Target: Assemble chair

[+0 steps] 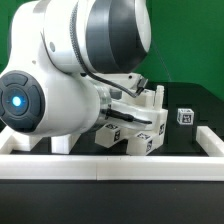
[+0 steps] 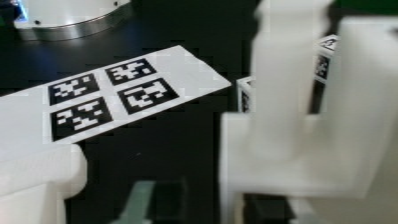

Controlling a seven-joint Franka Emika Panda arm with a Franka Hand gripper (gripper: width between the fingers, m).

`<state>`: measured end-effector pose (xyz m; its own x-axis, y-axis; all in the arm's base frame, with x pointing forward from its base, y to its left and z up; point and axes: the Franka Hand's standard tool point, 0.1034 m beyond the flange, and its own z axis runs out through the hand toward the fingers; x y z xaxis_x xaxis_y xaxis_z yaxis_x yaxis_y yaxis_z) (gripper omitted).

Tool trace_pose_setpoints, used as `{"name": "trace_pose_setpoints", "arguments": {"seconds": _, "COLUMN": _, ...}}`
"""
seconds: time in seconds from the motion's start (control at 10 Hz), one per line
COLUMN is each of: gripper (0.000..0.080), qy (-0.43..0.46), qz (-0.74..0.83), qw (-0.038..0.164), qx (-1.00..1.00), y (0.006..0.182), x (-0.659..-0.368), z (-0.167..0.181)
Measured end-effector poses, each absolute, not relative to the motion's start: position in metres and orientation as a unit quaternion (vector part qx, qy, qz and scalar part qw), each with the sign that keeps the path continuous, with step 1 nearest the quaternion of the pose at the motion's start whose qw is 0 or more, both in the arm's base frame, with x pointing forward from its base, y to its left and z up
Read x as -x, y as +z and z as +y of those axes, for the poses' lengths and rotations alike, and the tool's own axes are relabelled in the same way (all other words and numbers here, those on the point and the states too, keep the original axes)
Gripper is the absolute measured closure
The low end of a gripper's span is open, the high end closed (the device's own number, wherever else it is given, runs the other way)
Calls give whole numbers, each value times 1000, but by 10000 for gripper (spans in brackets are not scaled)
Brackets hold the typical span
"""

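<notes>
The chair's white tagged parts (image 1: 138,128) sit joined in a cluster at the middle of the black table, right under my wrist. In the wrist view a tall white chair part (image 2: 299,95) with side tags rises close beside my gripper (image 2: 205,206). My fingertips (image 2: 150,205) show at the frame's edge with a narrow dark gap between them and nothing in it. One finger stands against the foot of the white part. A small tagged chair cube (image 1: 184,117) lies apart, toward the exterior view's right. In the exterior view the fingertips show past the arm.
The marker board (image 2: 111,96) with its square tags lies flat on the table near the chair parts. A long plain white border rail (image 1: 120,166) runs along the front of the table. The bulky arm (image 1: 70,70) fills the exterior view's left and middle.
</notes>
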<state>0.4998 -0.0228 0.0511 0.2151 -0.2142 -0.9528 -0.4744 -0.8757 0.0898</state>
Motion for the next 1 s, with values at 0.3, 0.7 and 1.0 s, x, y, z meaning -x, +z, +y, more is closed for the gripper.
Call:
{"name": "trace_pose_setpoints", "arguments": {"seconds": 0.3, "gripper": 359, "qy": 580, "qz": 226, "qw": 113, "qx": 775, "y": 54, "x": -505, "z": -27}}
{"name": "trace_pose_setpoints", "arguments": {"seconds": 0.7, "gripper": 152, "qy": 565, "qz": 231, "qw": 124, "qx": 782, "y": 58, "x": -509, "z": -40}}
{"name": "trace_pose_setpoints", "arguments": {"seconds": 1.0, "gripper": 151, "qy": 563, "qz": 232, "qw": 124, "qx": 783, "y": 57, "x": -510, "z": -40}}
